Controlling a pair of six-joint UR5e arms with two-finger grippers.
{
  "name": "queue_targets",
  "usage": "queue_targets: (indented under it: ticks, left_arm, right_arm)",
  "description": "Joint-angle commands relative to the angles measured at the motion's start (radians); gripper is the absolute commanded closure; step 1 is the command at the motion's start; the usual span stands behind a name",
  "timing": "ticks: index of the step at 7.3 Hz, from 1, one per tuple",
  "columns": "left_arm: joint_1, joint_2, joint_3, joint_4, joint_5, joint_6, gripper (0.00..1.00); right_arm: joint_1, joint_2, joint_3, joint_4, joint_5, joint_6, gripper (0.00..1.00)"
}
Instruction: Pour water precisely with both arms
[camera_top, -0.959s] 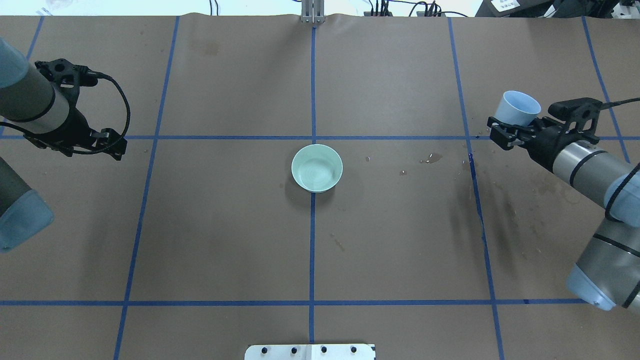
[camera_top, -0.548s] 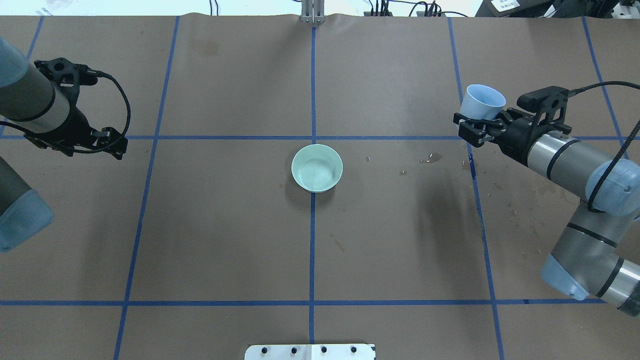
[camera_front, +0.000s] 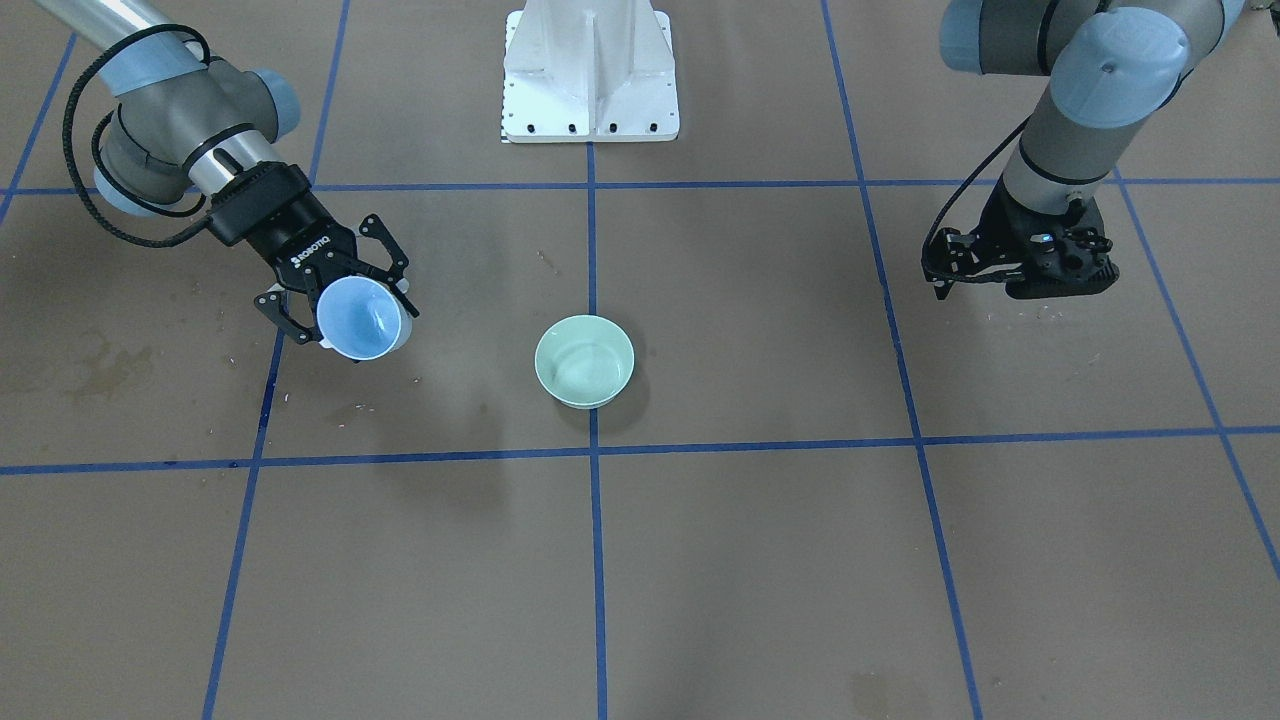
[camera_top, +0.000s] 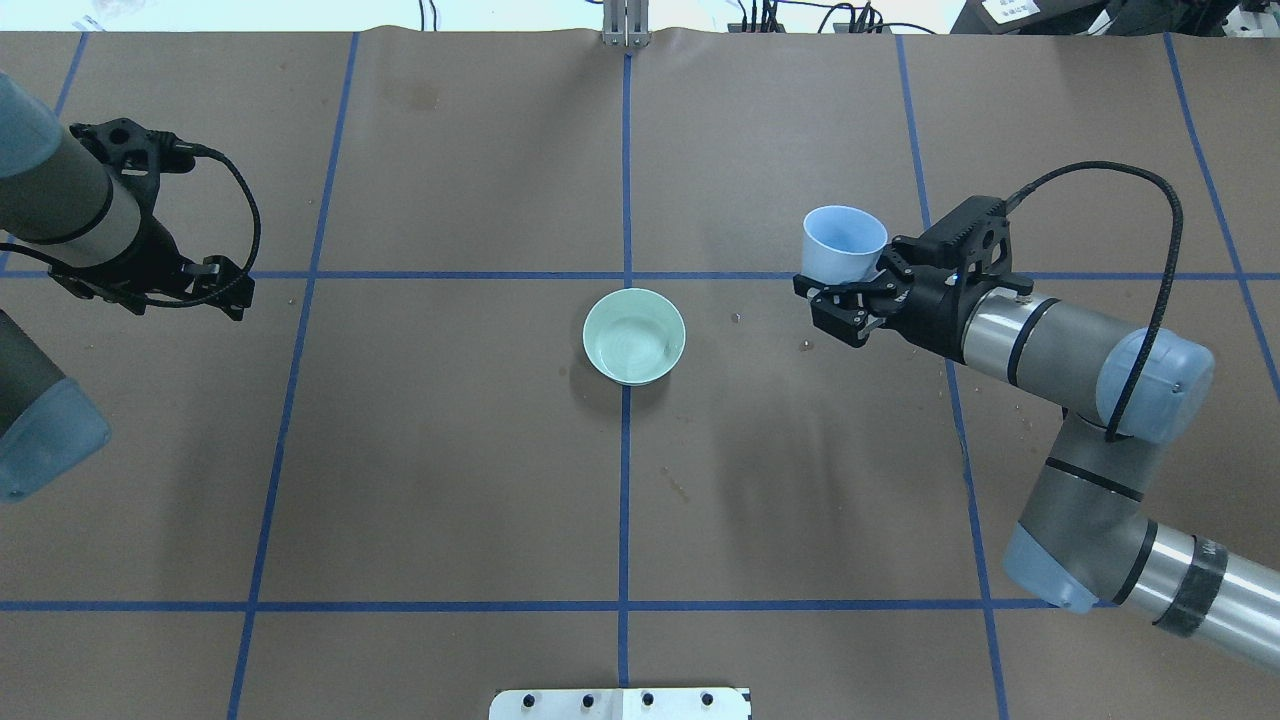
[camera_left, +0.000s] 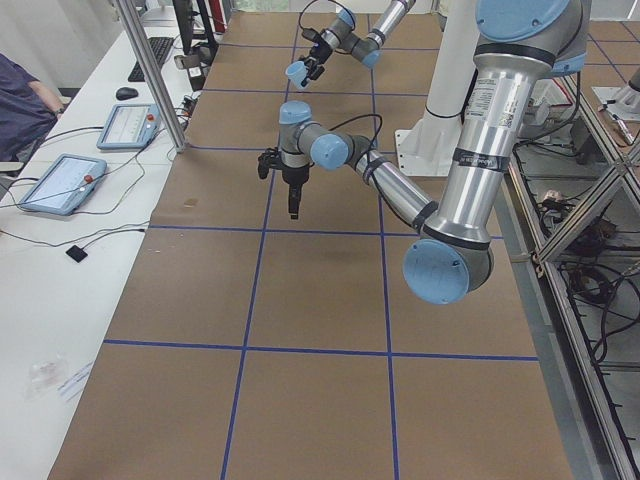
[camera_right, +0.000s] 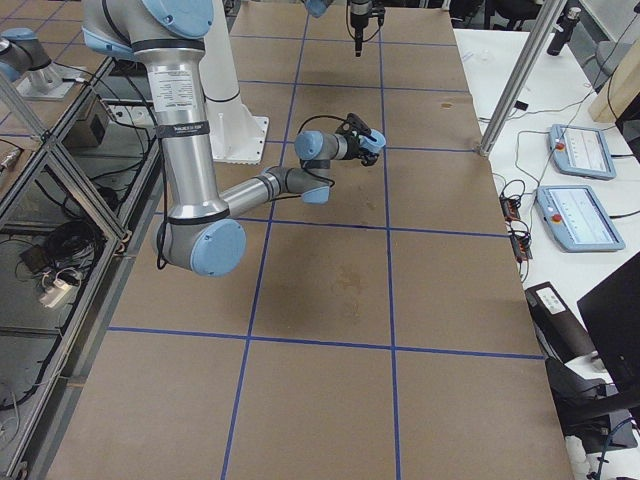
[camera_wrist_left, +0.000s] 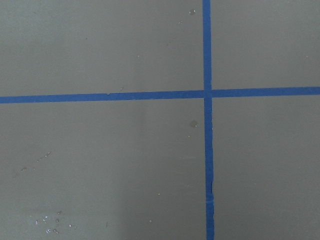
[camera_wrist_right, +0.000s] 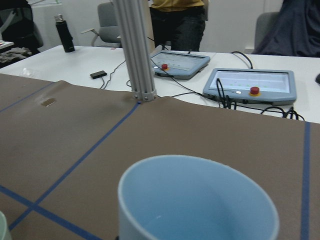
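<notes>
Pale-green bowl (camera_top: 634, 336) sits at desk (camera_top: 450, 450) centre. Right arm extends level toward it. Right tool (camera_top: 838, 300) is clamped around an upright light-blue cup (camera_top: 843, 245), where water (camera_wrist_right: 185, 227) barely glints inside. Left tool (camera_front: 1050, 275) points down near the desk's left edge; it is wide open.

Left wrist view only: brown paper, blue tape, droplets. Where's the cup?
Observer: The blue cup is held in the right arm's jaws, roughly upright, above the table.
Operator: Over the bowl?
Observer: No. The green bowl sits on the centre tape line; the cup is off to its side, on the robot's right.
Operator: Water in it?
Observer: The right wrist view shows a faint glint of water low in the cup; I can't judge the level.
</notes>
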Motion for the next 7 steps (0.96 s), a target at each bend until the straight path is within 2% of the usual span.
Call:
queue_targets:
  ticks: [1,3,5,7]
  left_arm:
    - [-0.001,-0.001,-0.001,0.0,0.0,0.015,0.0]
    - [-0.048,-0.001,-0.019,0.026,-0.036,0.062,0.0]
    - [-0.13,-0.001,-0.024,0.129,-0.057,0.27,0.0]
    - [-0.142,-0.001,-0.019,0.129,-0.055,0.277,0.0]
  right_arm:
    - [-0.027,0.025,-0.007,-0.013,0.142,-0.018,1.0]
    - [-0.063,0.049,-0.009,-0.043,0.16,-0.033,1.0]
    - [-0.078,0.088,-0.007,-0.135,0.163,-0.073,1.0]
    - [-0.089,0.153,0.004,-0.282,0.161,-0.134,1.0]
